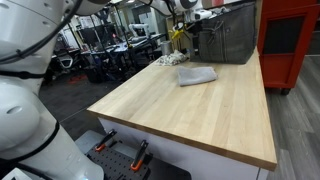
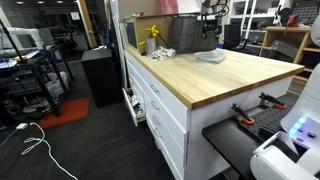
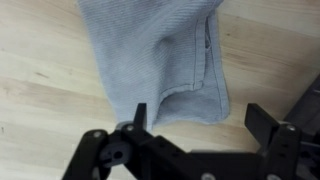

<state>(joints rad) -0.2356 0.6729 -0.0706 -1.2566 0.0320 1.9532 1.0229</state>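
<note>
The gripper (image 3: 200,118) hangs well above a grey knitted cloth (image 3: 160,55), its jaws spread wide and holding nothing. The cloth lies folded flat on the wooden desk (image 1: 200,125), toward the far end near a dark grey bin (image 1: 225,35). It looks soft, light and floppy — I'd pinch the hemmed edge or a raised fold, since a flat layer would likely slide away.

One grey cloth (image 1: 196,75), one wooden table (image 1: 200,125), one dark grey bin (image 1: 228,38), one red cabinet (image 1: 290,40).
</note>
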